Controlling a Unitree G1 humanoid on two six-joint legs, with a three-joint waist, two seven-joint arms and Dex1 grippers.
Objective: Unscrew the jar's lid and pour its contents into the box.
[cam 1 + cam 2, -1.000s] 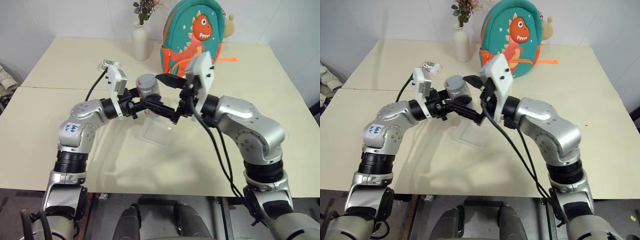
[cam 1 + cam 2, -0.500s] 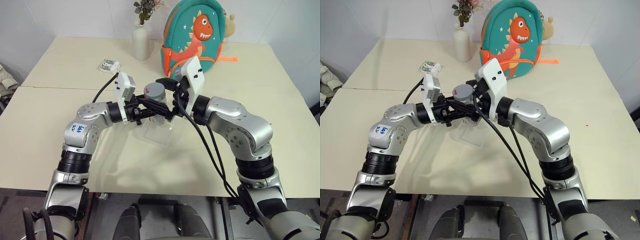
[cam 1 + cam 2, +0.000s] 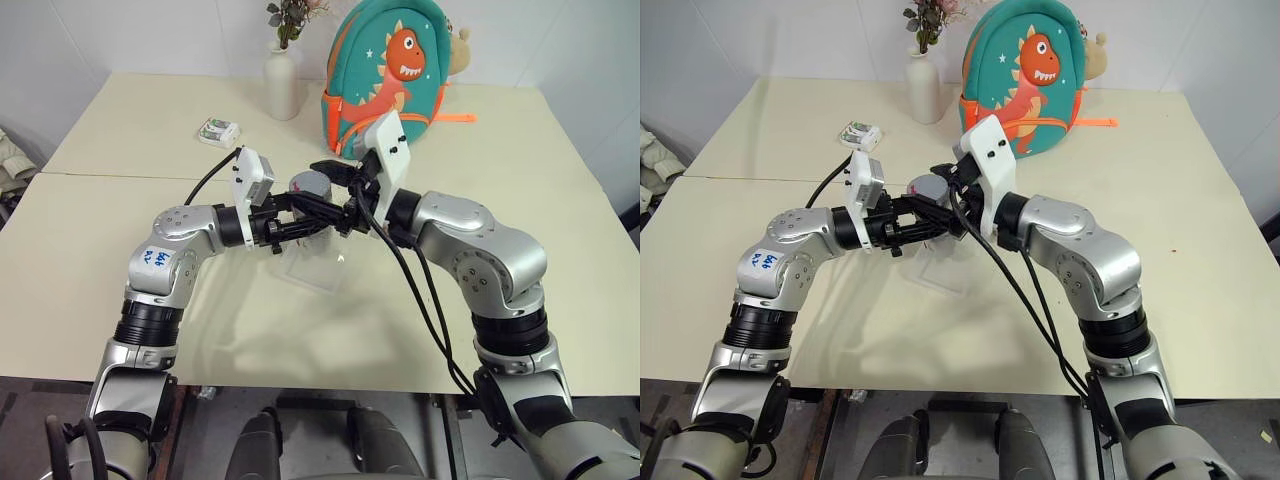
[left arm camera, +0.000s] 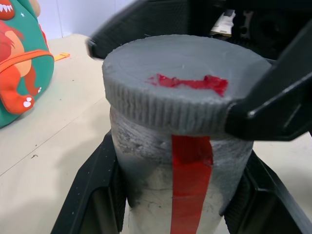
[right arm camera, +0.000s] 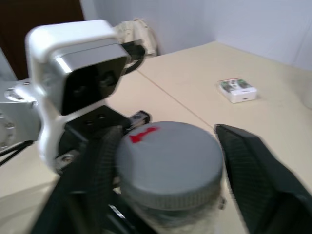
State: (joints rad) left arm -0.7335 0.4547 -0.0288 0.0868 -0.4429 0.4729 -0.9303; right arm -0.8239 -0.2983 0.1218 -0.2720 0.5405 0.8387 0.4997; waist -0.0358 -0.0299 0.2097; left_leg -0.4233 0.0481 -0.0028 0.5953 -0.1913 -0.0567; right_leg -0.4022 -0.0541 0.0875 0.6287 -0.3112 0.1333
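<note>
While both arms meet above the middle of the cream counter [image 3: 100, 130], the head views show the left claw [image 3: 305, 222] clamped on the jar [image 3: 310, 212], holding it upright in the air over the clear box [image 3: 312, 262]. The right claw [image 3: 330, 185] reaches in from the other side and is closing on the grey lid [image 3: 309, 183], which sits on the jar. Farther back stand a white vase [image 3: 281, 82], a teal dinosaur backpack [image 3: 385, 65] and a small white-and-green packet [image 3: 218, 130].

In the left wrist view, the jar [image 4: 180, 180] sits between that claw's two black fingers [image 4: 92, 195], a red strip down its side, the ribbed lid [image 4: 185, 83] on top.

In the right wrist view, the fingers [image 5: 92, 165] are on both sides of the lid [image 5: 170, 161], with the packet [image 5: 236, 90] beyond.
</note>
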